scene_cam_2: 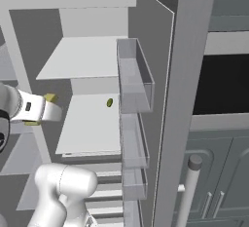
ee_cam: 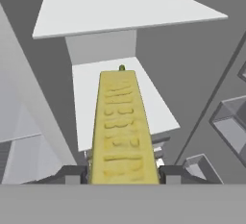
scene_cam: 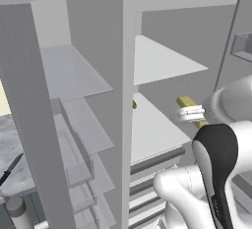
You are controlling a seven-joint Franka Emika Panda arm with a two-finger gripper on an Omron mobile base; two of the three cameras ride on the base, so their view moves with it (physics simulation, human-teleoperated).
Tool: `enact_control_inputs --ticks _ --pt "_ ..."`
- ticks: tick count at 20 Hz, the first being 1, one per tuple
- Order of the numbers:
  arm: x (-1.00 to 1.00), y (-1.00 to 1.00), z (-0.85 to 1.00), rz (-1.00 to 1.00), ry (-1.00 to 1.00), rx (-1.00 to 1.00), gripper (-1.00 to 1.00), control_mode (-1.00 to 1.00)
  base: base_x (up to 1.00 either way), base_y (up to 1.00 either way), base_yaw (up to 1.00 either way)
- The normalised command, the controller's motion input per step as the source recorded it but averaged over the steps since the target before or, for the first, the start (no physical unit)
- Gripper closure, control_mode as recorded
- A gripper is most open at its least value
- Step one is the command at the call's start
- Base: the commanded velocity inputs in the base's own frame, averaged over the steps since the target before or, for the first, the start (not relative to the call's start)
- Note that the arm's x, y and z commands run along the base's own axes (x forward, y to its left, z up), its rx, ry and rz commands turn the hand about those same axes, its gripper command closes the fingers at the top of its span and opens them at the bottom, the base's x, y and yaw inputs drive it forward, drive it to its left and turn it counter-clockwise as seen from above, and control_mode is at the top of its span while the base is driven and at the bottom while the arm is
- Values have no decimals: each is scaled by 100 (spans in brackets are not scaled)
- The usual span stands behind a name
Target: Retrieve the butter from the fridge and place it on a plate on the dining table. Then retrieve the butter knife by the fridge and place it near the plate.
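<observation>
1. One step is in hand: getting the butter (ee_cam: 122,129) out of the fridge (scene_cam_2: 187,75). The claw (ee_cam: 123,172) is clenched on the yellow stick, a finger on each side at the bottom of the hand view.
2. In the left base view the butter (scene_cam: 187,101) sits at the right centre of the frame, just off the front edge of the middle shelf (scene_cam: 152,129), apparently clear of it.
3. Next, by my judgement, the arm must draw back past the open door, then the base must drive to the dining table and its plate.
4. Left base view alone shows the dark knife (scene_cam: 11,169) at the lower left, on a marble table (scene_cam: 15,144) beside the fridge.
5. Right base view and hand view show a small olive lump (scene_cam_2: 110,103) lying on the shelf.
</observation>
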Motion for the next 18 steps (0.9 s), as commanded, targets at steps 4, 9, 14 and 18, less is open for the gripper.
enact_control_inputs --ticks 4,9,14,18 --pt "-5 -23 -17 -9 3 0 100 -100 0 0 0" --pt "0 -17 -20 -9 3 0 100 -100 0 0 0" --pt "0 0 -3 -1 1 0 100 -100 0 0 0" --pt "-11 0 -1 0 0 0 100 -100 0 0 0"
